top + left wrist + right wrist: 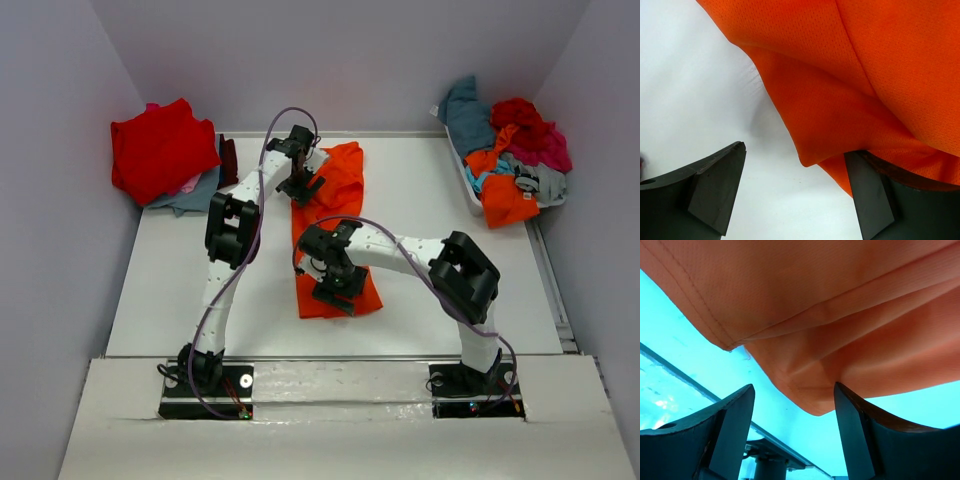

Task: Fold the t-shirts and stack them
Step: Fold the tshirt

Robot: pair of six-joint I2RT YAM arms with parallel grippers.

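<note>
A bright orange t-shirt (pixel 345 190) lies as a long folded strip down the middle of the white table (pixel 180 270). My left gripper (pixel 298 190) is open at the shirt's far left edge. In the left wrist view (pixel 795 150) a folded corner of the orange cloth (pixel 840 100) hangs between the spread fingers and rests against the right one. My right gripper (pixel 338 290) is open over the shirt's near end. In the right wrist view (pixel 793 386) a hemmed corner of the cloth (pixel 810 390) sits between the spread fingers, not pinched.
A stack with a red shirt (pixel 160 150) on top of grey and pink ones lies at the table's back left corner. A white bin (pixel 470 190) at the back right holds a heap of teal, red, magenta, orange and grey shirts (pixel 510 150).
</note>
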